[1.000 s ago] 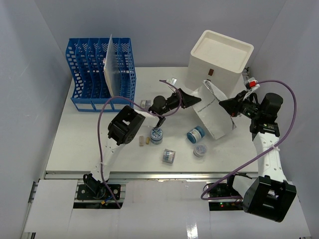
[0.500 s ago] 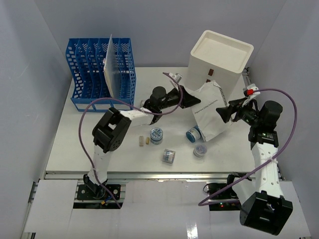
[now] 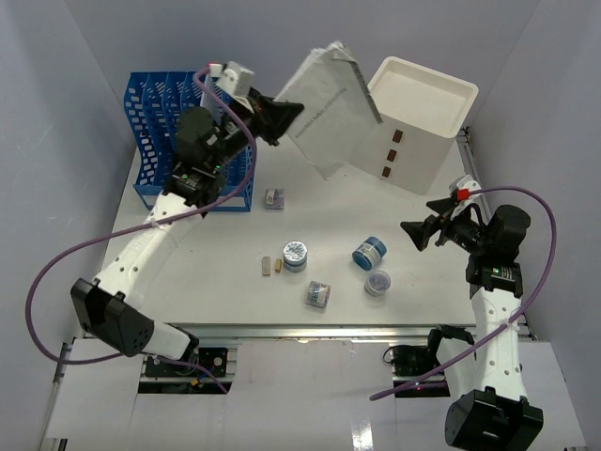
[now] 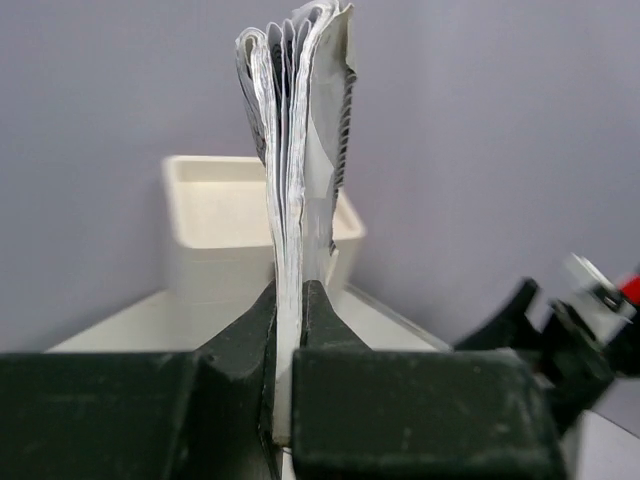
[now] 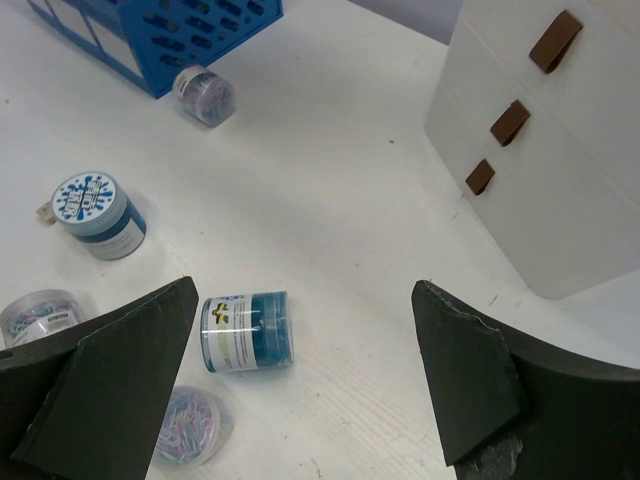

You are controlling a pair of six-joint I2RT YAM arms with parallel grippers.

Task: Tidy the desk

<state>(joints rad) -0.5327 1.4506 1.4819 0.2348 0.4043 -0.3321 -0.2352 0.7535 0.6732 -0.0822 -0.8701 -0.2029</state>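
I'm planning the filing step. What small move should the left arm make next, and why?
Probably swing the left tool leftward over the blue rack. It is shut on the papers, held in the air right of the rack, and the right tool stands open and empty, so filing rests with the left arm.

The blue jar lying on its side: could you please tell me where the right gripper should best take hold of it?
Probably across the middle of the blue jar, coming straight down from above with the open right gripper. It lies on its side on the desk, so its curved wall faces up, with bare desk on one side and the small clear jar close by on the other.
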